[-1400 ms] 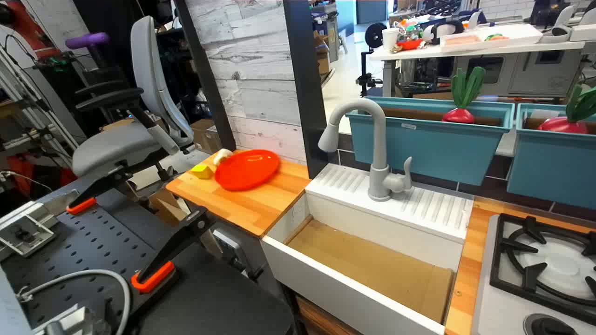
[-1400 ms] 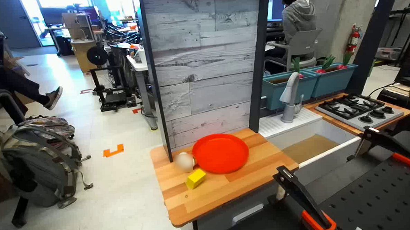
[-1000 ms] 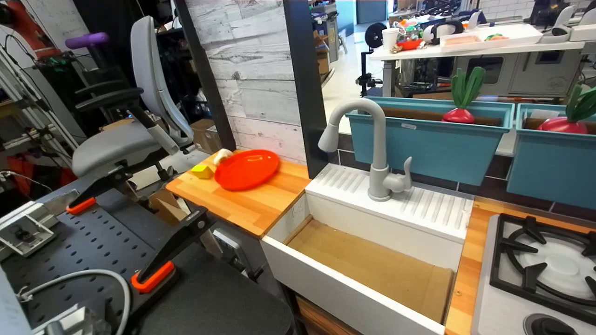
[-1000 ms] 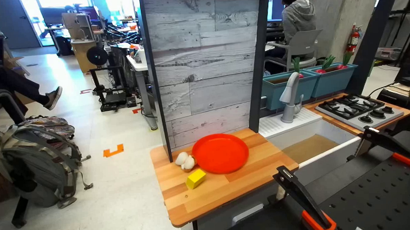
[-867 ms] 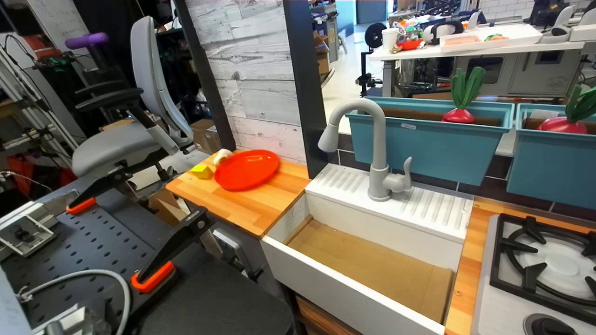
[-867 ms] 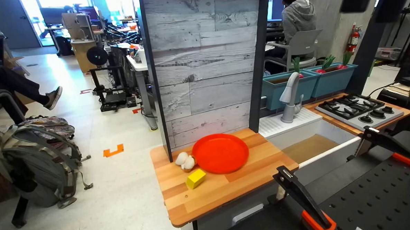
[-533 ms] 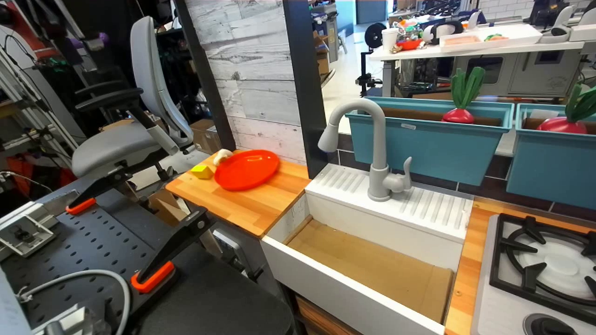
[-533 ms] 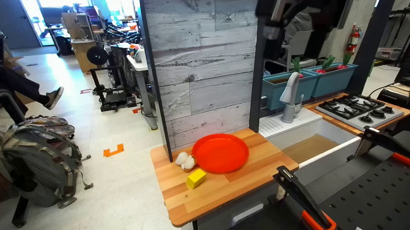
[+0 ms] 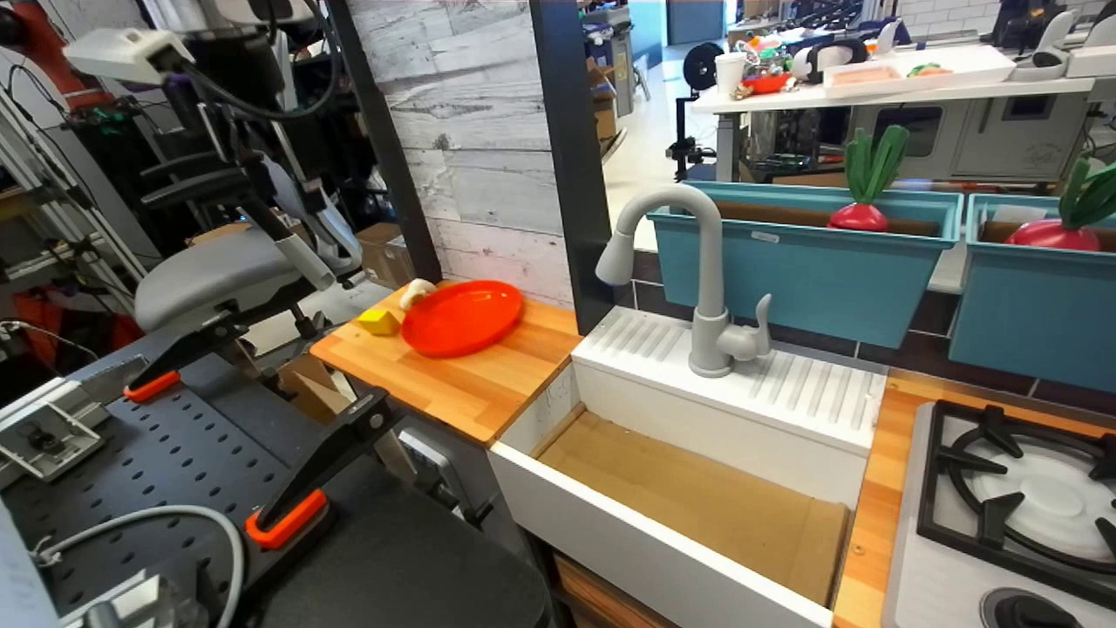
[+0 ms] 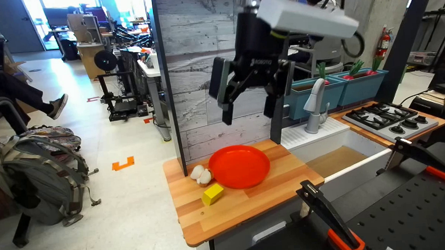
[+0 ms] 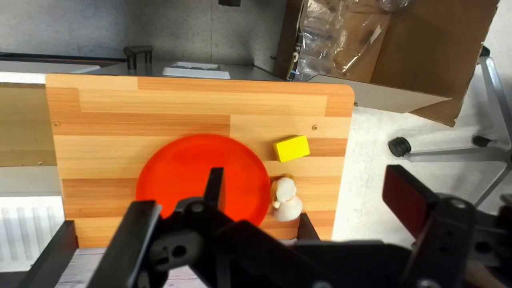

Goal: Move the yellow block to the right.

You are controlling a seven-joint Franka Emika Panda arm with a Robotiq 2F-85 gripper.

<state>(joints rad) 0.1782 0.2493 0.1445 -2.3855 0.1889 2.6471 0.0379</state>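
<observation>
Can see a round, smooth orange-red plate [image 10: 239, 166] on a wooden board [image 10: 248, 204] of pale and darker strips. Find the yellow block [image 11: 292, 148], plain, chunky and straight-edged, on the board just beside the plate, apart from the rim. Note white, bulbous lumps [image 10: 203, 176] with tan patches at the rim; cannot tell whether touching. Behind the plate, in an exterior view, see a grey-white plank-grained panel [image 10: 197, 103]; across the plate from the block, a white sink [image 9: 654, 563] floored with brown cardboard [image 9: 689, 501]. Higher than the plate and well apart, see the black gripper [image 10: 248, 112] with angular fingers spread wide.
</observation>
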